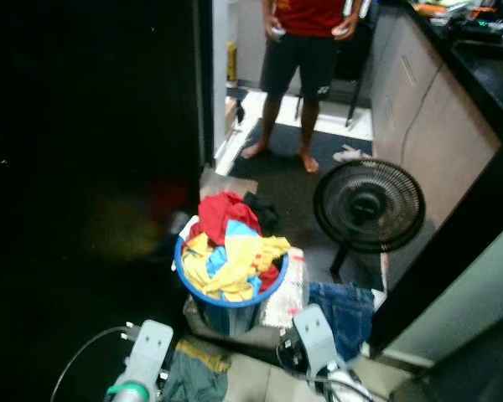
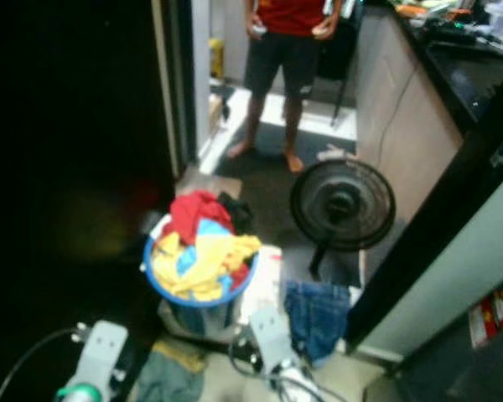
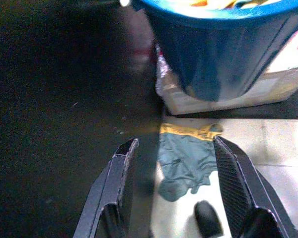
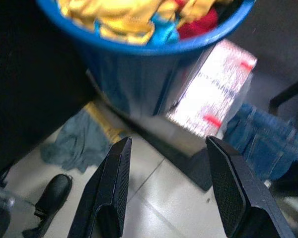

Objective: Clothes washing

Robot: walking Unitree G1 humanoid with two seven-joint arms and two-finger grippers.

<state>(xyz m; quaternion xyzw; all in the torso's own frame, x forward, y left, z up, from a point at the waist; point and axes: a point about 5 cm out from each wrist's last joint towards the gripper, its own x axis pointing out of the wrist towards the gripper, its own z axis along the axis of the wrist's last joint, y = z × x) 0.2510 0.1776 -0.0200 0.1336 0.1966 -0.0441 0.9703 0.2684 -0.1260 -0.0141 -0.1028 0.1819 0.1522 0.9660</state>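
Blue basket (image 1: 226,306) heaped with clothes (image 1: 230,251) on the floor beside a fan (image 1: 369,205), teal cloth (image 3: 186,158) near its base, left tool (image 3: 176,186) and right tool (image 4: 166,186) both wide, holding nothing, low before it

Silver arms (image 1: 142,356), seemingly ribbed black fingers (image 4: 228,191)

Head eyes look down, wrist cameras low (close), sharing blue basket (image 1: 226,289)
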